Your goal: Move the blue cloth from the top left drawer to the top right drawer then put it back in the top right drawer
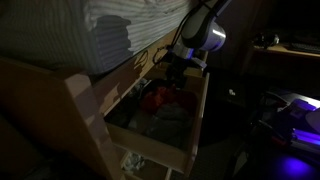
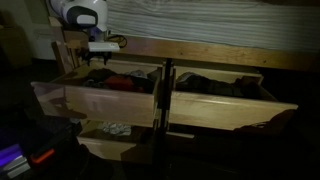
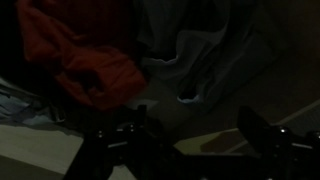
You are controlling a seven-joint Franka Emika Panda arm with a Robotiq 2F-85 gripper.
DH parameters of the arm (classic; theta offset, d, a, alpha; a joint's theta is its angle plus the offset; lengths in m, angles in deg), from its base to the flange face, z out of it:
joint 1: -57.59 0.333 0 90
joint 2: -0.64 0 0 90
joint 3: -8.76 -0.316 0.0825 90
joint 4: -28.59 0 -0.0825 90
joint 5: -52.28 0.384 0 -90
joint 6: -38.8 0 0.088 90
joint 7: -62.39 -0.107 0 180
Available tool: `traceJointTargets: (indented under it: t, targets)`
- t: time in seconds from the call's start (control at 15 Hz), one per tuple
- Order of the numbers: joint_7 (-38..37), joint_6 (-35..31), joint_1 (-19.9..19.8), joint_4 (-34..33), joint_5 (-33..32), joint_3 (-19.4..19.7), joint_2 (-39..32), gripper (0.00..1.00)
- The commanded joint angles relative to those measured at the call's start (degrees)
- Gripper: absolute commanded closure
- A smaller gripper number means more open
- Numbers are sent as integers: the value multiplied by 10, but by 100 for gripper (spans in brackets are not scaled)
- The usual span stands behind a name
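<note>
The arm (image 1: pixel 200 12) comes in at the top edge, right of centre, in an exterior view; its pale, rounded wrist (image 1: pixel 207 39) bends toward the left of the frame; the end effector (image 1: pixel 176 66) hangs below it, pointing down; in the wrist view two dark fingers (image 3: pixel 112 150) rise from the bottom edge, spread well apart, nothing gripped between them; the dimness hides finer detail.

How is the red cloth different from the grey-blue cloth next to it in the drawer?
The red cloth is red; the grey-blue cloth is duller and paler. In the wrist view the red cloth lies on the left and the grey-blue cloth on the right. The grey-blue cloth fills more of that view than the red cloth. Both are crumpled.
</note>
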Motion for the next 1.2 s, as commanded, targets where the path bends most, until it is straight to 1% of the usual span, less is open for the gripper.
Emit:
traceJointTargets:
  t: [0.0,0.27,0.33,0.4,0.47,0.53,0.8,0.87,1.0,1.13]
  targets:
    - [-27,-1,-27,-2,-36,-23,-6,5]
    - [-30,0,-26,-4,-35,-27,-7,4]
    - [-30,0,-26,-4,-35,-27,-7,1]
    - [-49,16,-14,-17,-55,-14,-24,0]
    - [-79,31,6,-30,-88,5,-46,0]
    - [-105,34,21,-39,-116,14,-67,0]
    - [-200,78,62,-91,-218,32,-158,0]
    - [-188,48,21,-46,-214,2,-116,0]
    - [-214,53,39,-71,-238,8,-157,0]
    - [-215,54,44,-84,-239,10,-169,0]
